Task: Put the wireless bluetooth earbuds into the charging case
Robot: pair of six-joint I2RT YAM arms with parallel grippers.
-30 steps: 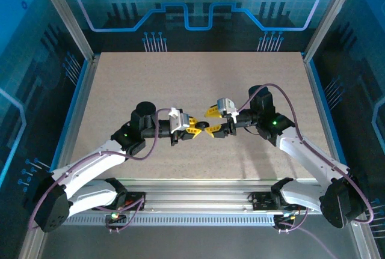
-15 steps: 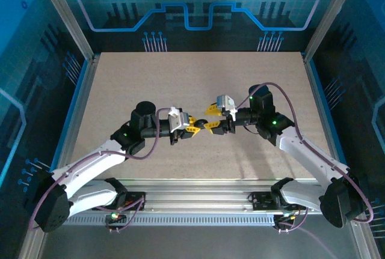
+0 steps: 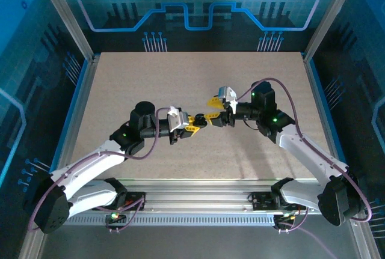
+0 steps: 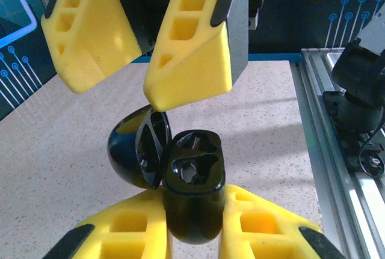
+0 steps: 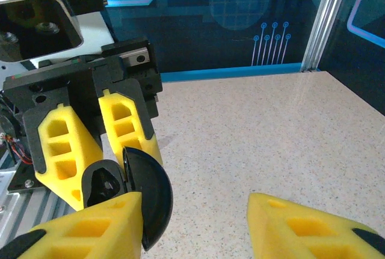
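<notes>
I am clamping my left pincer (image 4: 192,204) on the lower body of a glossy black charging case (image 4: 194,172), one yellow finger on each side. I am holding it in the air above the speckled beige table (image 3: 150,79), at the middle of the workspace. The case is small and rounded, and its domed lid (image 4: 127,151) is hanging open on a hinge at one side. Two moulded wells (image 4: 191,164) are showing in the open top. Whether black earbuds are sitting in them I cannot tell. My right pincer (image 5: 192,211) is facing the case with its jaws spread apart, gripping nothing. One of its fingers (image 4: 191,54) is sitting right at the lid's edge. I cannot tell whether it is touching.
</notes>
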